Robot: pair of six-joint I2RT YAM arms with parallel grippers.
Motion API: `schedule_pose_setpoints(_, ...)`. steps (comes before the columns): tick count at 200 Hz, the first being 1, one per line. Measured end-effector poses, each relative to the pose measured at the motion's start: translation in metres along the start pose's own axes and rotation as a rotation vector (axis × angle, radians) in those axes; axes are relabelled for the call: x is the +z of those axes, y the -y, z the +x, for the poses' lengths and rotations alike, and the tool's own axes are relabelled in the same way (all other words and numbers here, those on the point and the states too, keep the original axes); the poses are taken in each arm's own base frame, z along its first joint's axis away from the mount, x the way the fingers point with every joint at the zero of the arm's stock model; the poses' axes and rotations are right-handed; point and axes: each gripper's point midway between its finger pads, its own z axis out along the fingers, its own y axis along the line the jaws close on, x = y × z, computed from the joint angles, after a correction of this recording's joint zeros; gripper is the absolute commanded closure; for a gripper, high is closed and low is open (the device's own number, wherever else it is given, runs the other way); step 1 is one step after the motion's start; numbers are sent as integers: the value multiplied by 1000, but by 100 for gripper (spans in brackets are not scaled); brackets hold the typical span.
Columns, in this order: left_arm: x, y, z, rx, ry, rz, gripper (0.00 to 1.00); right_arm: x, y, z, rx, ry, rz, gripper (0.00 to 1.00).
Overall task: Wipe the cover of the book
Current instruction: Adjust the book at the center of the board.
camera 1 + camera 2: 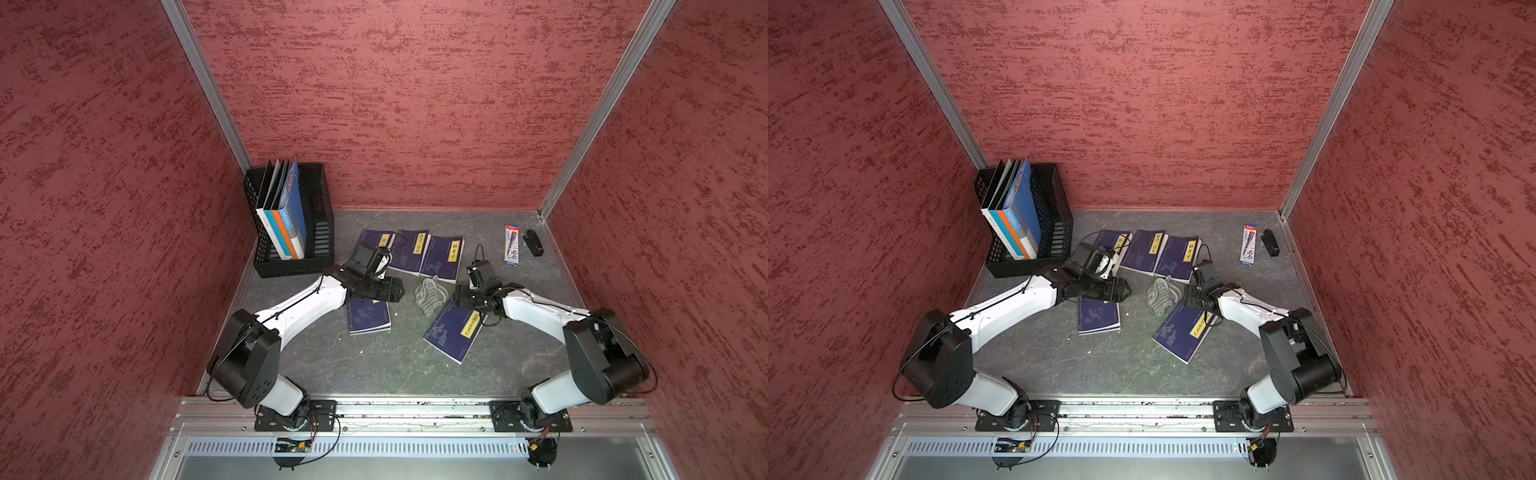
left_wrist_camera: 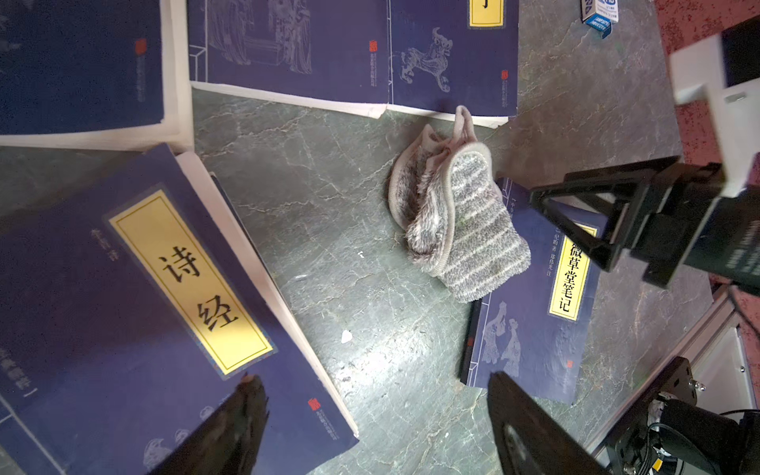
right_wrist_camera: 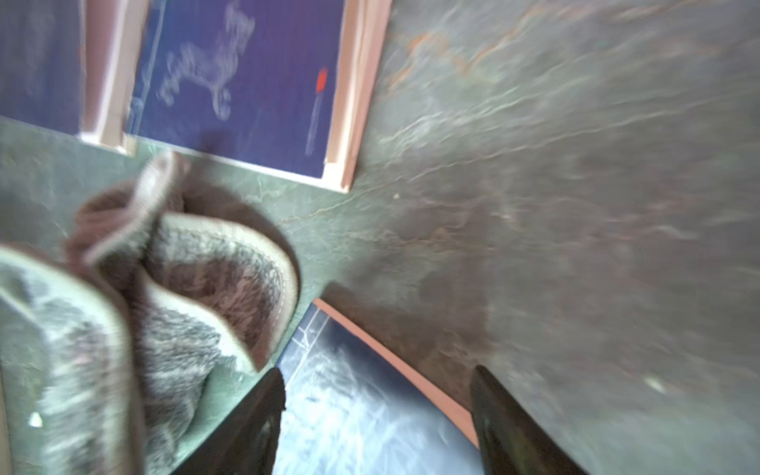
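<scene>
Several dark blue books with yellow title labels lie on the grey table. One book (image 1: 455, 330) lies at the front right, its far corner just right of the grey striped cloth (image 1: 430, 295). The cloth sits crumpled and free (image 2: 460, 222). My right gripper (image 1: 457, 295) is open just right of the cloth, low over that book's corner (image 3: 378, 376), with nothing between its fingers. My left gripper (image 1: 399, 289) is open left of the cloth, hovering over another blue book (image 1: 369, 316) and bare table (image 2: 374, 382). In both top views, three more books (image 1: 1156, 253) lie in a row behind.
A black mesh file basket (image 1: 320, 232) with upright folders stands at the back left, close to my left arm. A pen pack (image 1: 511, 245) and a small black object (image 1: 534, 243) lie at the back right. Red walls close in three sides.
</scene>
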Motion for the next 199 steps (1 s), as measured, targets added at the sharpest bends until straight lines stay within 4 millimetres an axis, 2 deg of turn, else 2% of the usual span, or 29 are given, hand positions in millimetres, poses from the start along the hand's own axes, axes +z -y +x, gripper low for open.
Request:
schedule_pose_setpoints(17, 5, 6, 5, 16, -17, 6, 15, -10, 3, -9, 21, 27, 30, 28)
schedule_pose_setpoints(35, 10, 14, 12, 36, -37, 16, 15, -16, 12, -4, 44, 22, 64, 28)
schedule_pose_setpoints(61, 16, 23, 20, 61, -61, 27, 15, -22, 30, 24, 87, -18, 98, 28)
schedule_pose_setpoints(88, 25, 22, 26, 65, -88, 23, 15, -27, 45, 52, 132, -53, 120, 29)
schedule_pose_setpoints(118, 36, 20, 25, 63, -110, 17, 15, -23, 48, 72, 163, -88, 111, 31)
schedule_pose_setpoints(140, 41, 25, 17, 65, -104, 24, 15, -13, 45, 85, 169, -128, 92, 36)
schedule_pose_setpoints(171, 41, 32, 2, 72, -73, 38, 15, -2, 31, 71, 151, -93, 49, 43)
schedule_pose_setpoints(199, 39, 32, -2, 73, -61, 35, 15, 4, 22, 63, 108, -73, 15, 45)
